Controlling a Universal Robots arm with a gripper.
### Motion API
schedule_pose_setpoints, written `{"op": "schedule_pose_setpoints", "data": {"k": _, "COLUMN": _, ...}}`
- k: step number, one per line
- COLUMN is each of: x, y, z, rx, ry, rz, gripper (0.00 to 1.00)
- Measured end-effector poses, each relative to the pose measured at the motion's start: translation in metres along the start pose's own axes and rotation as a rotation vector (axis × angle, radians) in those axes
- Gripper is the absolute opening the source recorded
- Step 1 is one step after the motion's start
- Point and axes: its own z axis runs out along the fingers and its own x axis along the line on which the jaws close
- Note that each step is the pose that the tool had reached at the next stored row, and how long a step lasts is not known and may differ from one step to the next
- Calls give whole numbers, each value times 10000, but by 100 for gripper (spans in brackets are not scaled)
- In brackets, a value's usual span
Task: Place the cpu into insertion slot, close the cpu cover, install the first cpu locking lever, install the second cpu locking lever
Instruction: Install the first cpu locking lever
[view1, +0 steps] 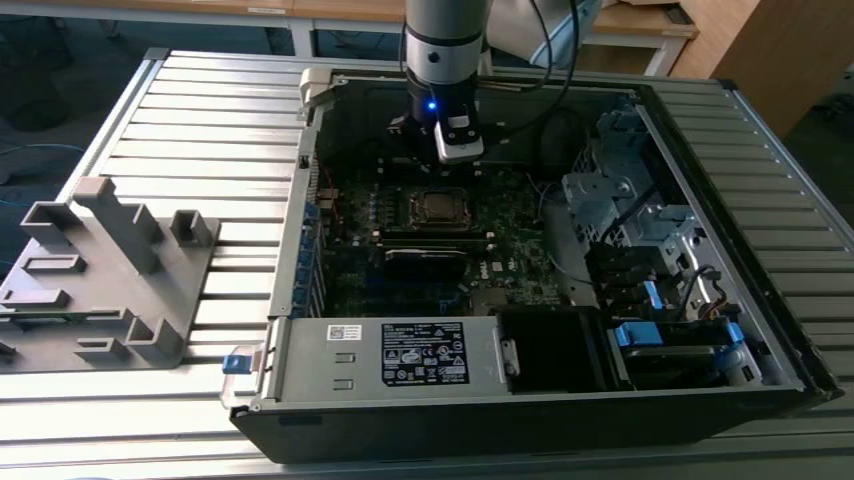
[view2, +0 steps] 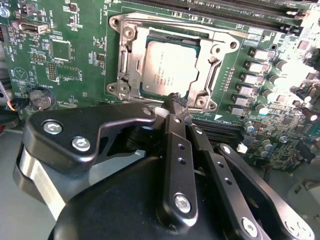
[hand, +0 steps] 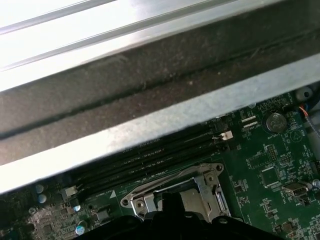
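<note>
Cpu (view2: 167, 67) sits flat in its socket with the cpu cover (view2: 216, 50) lying down around it. It is likely light, rigid and fragile underneath, best handled by its edges. The gripper (view2: 177, 102) hovers just beside the socket, jaws drawn together, seemingly empty.

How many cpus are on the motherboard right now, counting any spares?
1. The cpu sits in the socket on the motherboard, framed by the cpu cover, close to the gripper. The arm may hide others.
</note>
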Motion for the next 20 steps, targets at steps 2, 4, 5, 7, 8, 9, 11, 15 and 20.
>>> {"op": "schedule_pose_setpoints", "data": {"k": 2, "x": 0, "y": 0, "z": 0, "rx": 1, "ry": 3, "rz": 1, "gripper": 10}}
{"op": "schedule_pose_setpoints", "data": {"k": 4, "x": 0, "y": 0, "z": 0, "rx": 1, "ry": 4, "rz": -1, "gripper": 10}}
{"op": "schedule_pose_setpoints", "data": {"k": 5, "x": 0, "y": 0, "z": 0, "rx": 2, "ry": 6, "rz": -1, "gripper": 10}}
{"op": "schedule_pose_setpoints", "data": {"k": 7, "x": 0, "y": 1, "z": -5, "rx": 6, "ry": 7, "rz": -1, "gripper": 10}}
{"op": "schedule_pose_setpoints", "data": {"k": 8, "x": -1, "y": 1, "z": -11, "rx": 5, "ry": 6, "rz": -1, "gripper": 10}}
{"op": "schedule_pose_setpoints", "data": {"k": 9, "x": -1, "y": 1, "z": -16, "rx": 3, "ry": 6, "rz": -1, "gripper": 10}}
{"op": "schedule_pose_setpoints", "data": {"k": 11, "x": -1, "y": 2, "z": -18, "rx": 1, "ry": 5, "rz": -1, "gripper": 10}}
{"op": "schedule_pose_setpoints", "data": {"k": 15, "x": -1, "y": 1, "z": -20, "rx": 2, "ry": 6, "rz": -1, "gripper": 10}}
{"op": "schedule_pose_setpoints", "data": {"k": 20, "x": -3, "y": 2, "z": -20, "rx": 413, "ry": -90, "rz": -24, "gripper": 10}}
